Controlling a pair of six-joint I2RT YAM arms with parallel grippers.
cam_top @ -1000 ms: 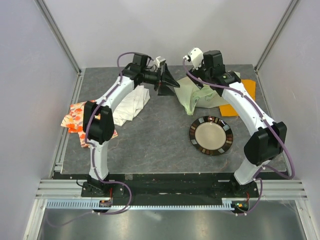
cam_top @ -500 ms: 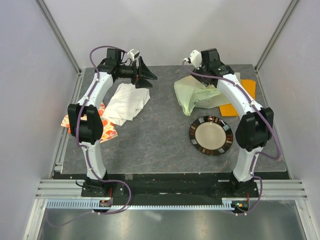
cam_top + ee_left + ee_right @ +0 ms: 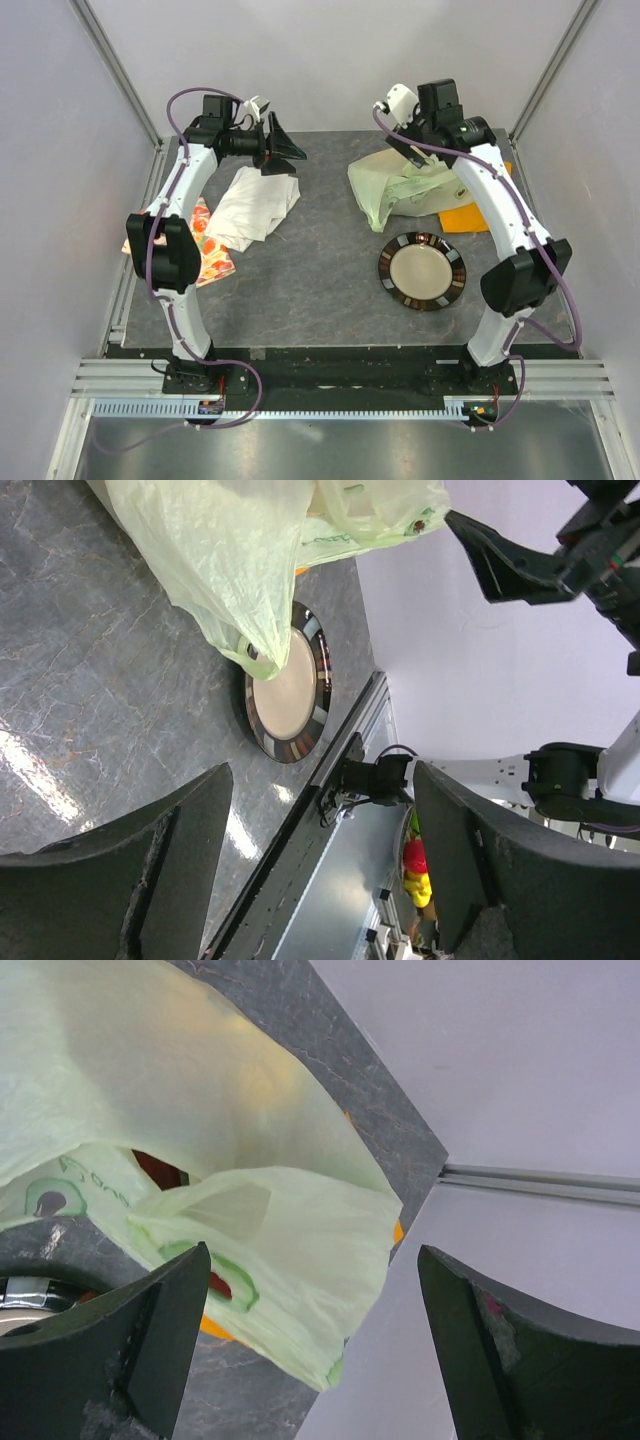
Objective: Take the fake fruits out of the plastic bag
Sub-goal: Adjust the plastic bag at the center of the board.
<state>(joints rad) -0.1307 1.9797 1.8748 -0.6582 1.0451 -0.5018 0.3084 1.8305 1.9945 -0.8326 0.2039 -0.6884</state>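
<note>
The pale green plastic bag lies crumpled at the back right of the table, partly on an orange cloth. In the right wrist view the bag fills the space below my open right gripper. A dark red piece and a yellow glow show through the film. No fruit lies on the table outside the bag. My right gripper hovers over the bag's far edge, empty. My left gripper is open and empty at the back left, apart from the bag.
A dark-rimmed plate sits in front of the bag and also shows in the left wrist view. A white cloth and a fruit-printed cloth lie at the left. The back wall stands close behind both grippers.
My left gripper has drawn back to the left, away from the bag. The bag looks about the same. My right gripper has shifted slightly right and stays over the bag.
</note>
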